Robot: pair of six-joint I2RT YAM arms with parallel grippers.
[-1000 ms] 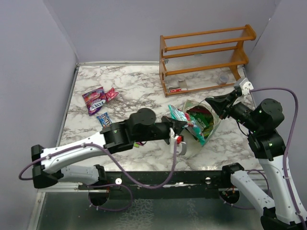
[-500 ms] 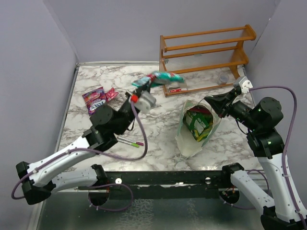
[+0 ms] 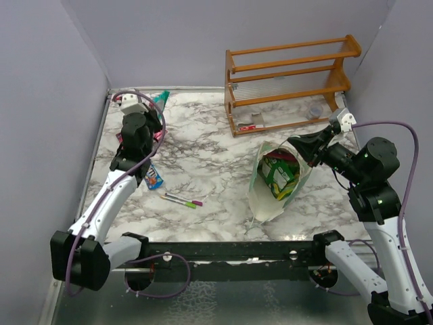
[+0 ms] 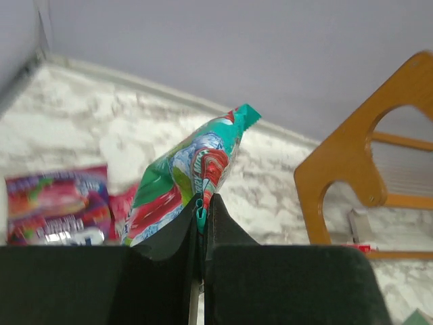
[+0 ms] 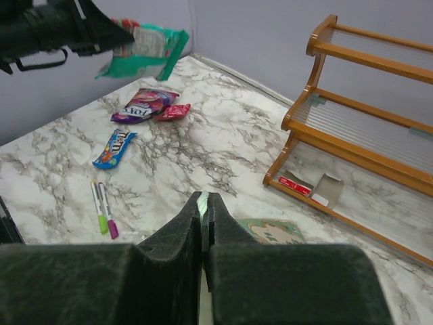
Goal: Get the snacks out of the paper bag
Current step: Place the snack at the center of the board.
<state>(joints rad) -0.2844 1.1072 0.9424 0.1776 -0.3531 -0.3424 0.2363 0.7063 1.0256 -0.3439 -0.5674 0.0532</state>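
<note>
Four out: teal packet (image 5: 145, 51), purple packet (image 5: 139, 105), pink packet (image 5: 172, 110), blue packet (image 5: 115, 149). One paper bag (image 3: 260, 198), two marker pens (image 5: 97, 203), one wooden rack (image 3: 291, 47).

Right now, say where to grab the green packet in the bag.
I'd pinch the green packet by its top edge, coming down through the mouth of the paper bag: its walls enclose the sides, and the right claw holds the rim open.

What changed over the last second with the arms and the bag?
The left gripper carried the teal packet from the mouth of the bag to the far-left corner, still gripping it. The right gripper kept pinching the bag's rim; the bag, pens, rack and other packets stayed put.
</note>
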